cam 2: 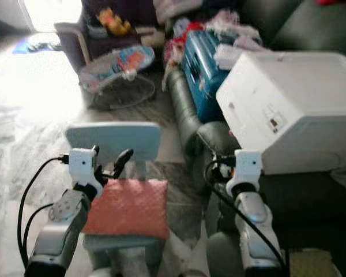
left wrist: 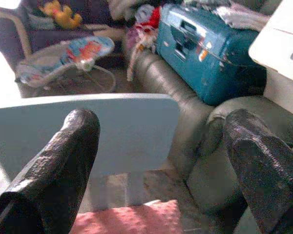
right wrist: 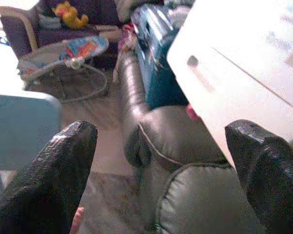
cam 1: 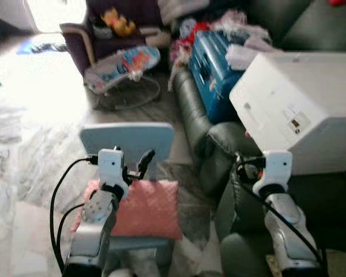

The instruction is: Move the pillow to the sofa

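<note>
A pink pillow (cam 1: pixel 150 208) lies flat on the seat of a light-blue chair (cam 1: pixel 127 139) right in front of me. My left gripper (cam 1: pixel 136 167) hovers over the pillow's far edge, open, with nothing between its fingers; in the left wrist view the pillow (left wrist: pixel 132 220) shows below the spread fingertips (left wrist: pixel 78 127). The dark grey leather sofa (cam 1: pixel 216 147) stands to the right of the chair. My right gripper (right wrist: pixel 161 132) is held open above the sofa's padded arm (right wrist: pixel 195 195), holding nothing.
A large white box (cam 1: pixel 300 104) rests on the sofa at right, and a blue suitcase (cam 1: pixel 216 75) with clothes heaped around it lies farther back. A baby bouncer (cam 1: pixel 124 64) and a dark armchair (cam 1: pixel 112 26) stand beyond the chair. Pale floor lies at left.
</note>
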`<state>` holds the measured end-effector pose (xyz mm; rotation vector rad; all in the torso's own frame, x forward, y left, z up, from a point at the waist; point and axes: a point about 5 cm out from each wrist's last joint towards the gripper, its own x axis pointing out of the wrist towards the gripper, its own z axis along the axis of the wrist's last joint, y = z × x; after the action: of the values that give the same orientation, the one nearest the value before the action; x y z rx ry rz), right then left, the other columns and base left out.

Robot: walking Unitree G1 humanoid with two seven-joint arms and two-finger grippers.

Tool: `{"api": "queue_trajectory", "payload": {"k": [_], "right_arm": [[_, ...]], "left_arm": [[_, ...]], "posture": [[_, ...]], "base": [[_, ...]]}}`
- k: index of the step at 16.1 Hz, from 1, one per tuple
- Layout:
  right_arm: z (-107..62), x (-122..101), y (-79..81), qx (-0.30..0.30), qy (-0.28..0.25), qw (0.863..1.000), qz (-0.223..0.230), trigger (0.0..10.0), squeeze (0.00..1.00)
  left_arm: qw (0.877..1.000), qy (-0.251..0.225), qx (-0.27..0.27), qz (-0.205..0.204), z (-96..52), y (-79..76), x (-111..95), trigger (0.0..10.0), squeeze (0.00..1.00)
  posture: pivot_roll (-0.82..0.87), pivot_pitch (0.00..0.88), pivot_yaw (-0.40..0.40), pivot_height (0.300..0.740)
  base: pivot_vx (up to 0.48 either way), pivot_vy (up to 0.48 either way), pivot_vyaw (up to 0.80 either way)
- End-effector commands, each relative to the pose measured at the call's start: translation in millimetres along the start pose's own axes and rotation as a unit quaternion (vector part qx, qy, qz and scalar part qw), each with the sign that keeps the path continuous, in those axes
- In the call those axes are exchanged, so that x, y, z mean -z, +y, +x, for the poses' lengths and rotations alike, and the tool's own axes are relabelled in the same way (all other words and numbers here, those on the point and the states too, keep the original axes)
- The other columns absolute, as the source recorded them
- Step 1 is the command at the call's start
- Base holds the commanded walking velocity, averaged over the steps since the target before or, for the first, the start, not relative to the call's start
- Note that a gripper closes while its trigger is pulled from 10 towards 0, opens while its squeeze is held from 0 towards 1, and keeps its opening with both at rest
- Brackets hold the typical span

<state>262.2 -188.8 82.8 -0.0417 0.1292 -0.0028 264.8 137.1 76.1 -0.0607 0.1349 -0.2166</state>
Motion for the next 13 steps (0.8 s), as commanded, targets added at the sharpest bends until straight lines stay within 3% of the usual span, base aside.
{"api": "queue_trajectory", "payload": {"k": [1, 6, 10, 13], "right_arm": [[-0.2, 0.3, 6.7, -0.013, 0.000, 1.000, 0.000, 10.0, 0.00], [-0.7, -1.7, 8.4, -0.020, -0.005, 1.000, -0.002, 10.0, 0.00], [-1.3, -1.3, 8.7, -0.020, -0.005, 1.000, 0.001, 10.0, 0.00], [-1.2, -1.8, 8.8, -0.025, -0.006, 1.000, -0.001, 10.0, 0.00]], "left_arm": [[1.000, 0.001, -0.011, 0.012, -1.1, 6.4, -2.0, 10.0, 0.00], [1.000, 0.001, -0.012, 0.018, 0.0, 5.0, -2.5, 10.0, 0.00], [0.999, -0.016, -0.033, 0.037, 1.3, 3.2, -8.1, 10.0, 0.00], [0.999, 0.001, -0.032, 0.016, 1.1, 0.6, -5.3, 10.0, 0.00]], "posture": [[-0.03, 0.000, -0.047, 0.740], [-0.03, 0.000, -0.045, 0.740], [-0.03, 0.000, -0.043, 0.740], [-0.03, 0.000, -0.044, 0.740]], "base": [[0.000, 0.480, 0.00], [0.000, 0.441, 0.00], [0.000, 0.000, 0.00], [0.000, 0.000, 0.41]]}}
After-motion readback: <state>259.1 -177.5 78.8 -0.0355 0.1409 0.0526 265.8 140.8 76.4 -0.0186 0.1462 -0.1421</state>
